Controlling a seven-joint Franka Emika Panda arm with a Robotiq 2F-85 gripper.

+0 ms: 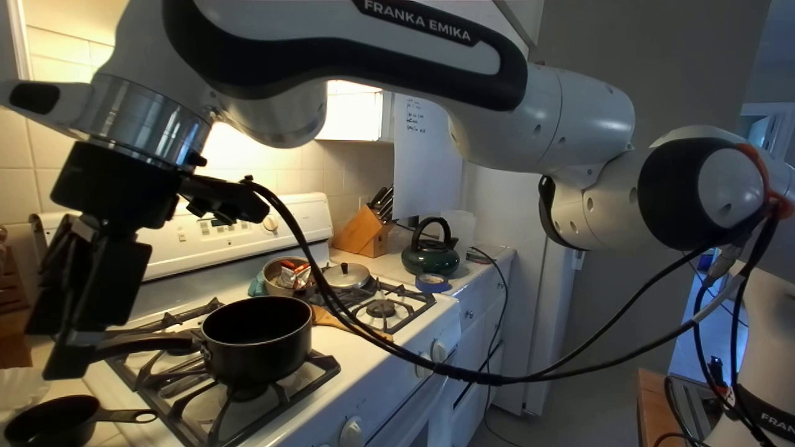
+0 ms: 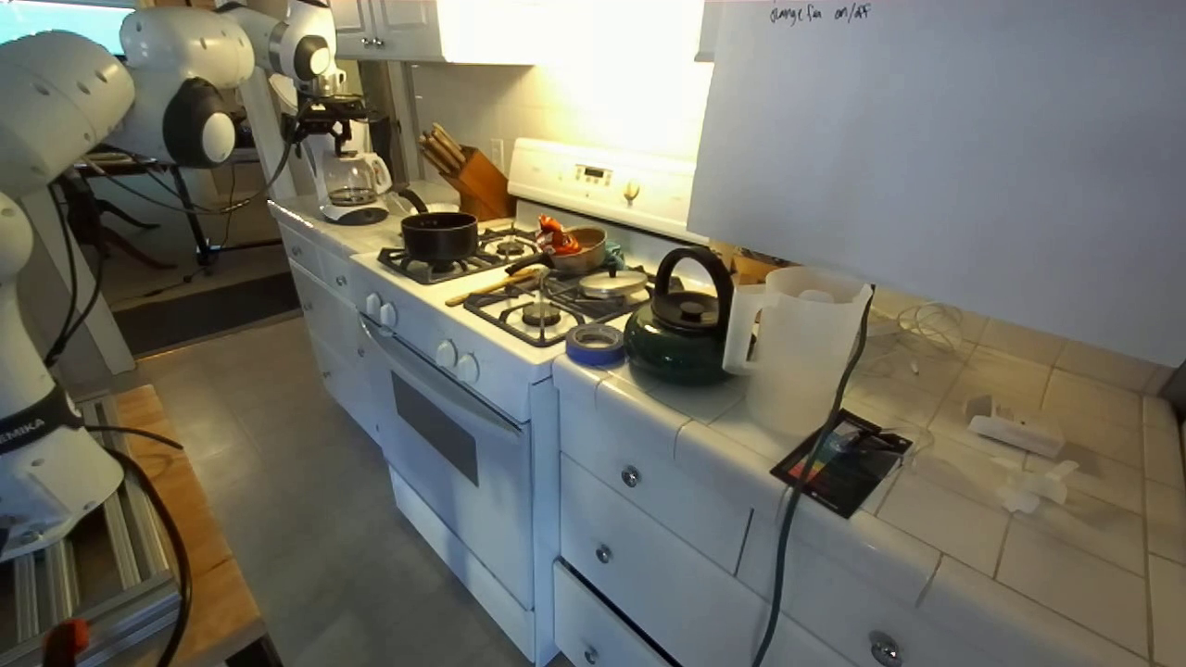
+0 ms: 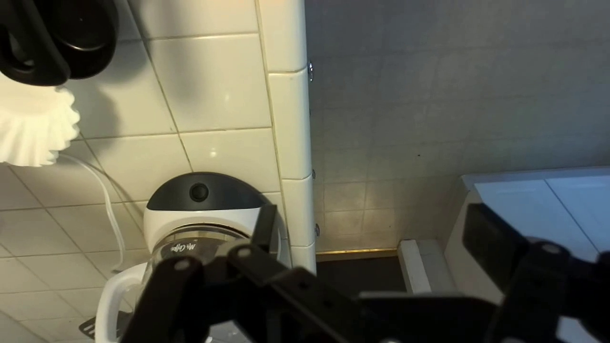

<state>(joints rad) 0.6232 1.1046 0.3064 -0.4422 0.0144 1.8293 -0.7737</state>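
Note:
My gripper [image 3: 379,236] is open, its fingers wide apart with nothing between them. It hangs over the counter's front edge and the floor. The nearest thing is a white and dark coffee maker [image 3: 205,216] with a glass carafe, partly behind a finger in the wrist view. In an exterior view the gripper [image 2: 345,139] hangs just above the coffee maker [image 2: 357,190]. In an exterior view the gripper [image 1: 68,357] overlaps the handle of a black pot [image 1: 258,344]; the pot [image 2: 440,237] stands on a stove burner. White paper filters [image 3: 35,121] lie on the counter.
A black measuring cup [image 1: 53,422] lies beside the stove [image 1: 372,372]. A pan holding a red packet [image 2: 561,241], a lid [image 2: 611,281], a wooden spoon [image 2: 486,288], a green kettle [image 2: 681,333], blue tape [image 2: 595,344] and a knife block [image 2: 482,185] stand about.

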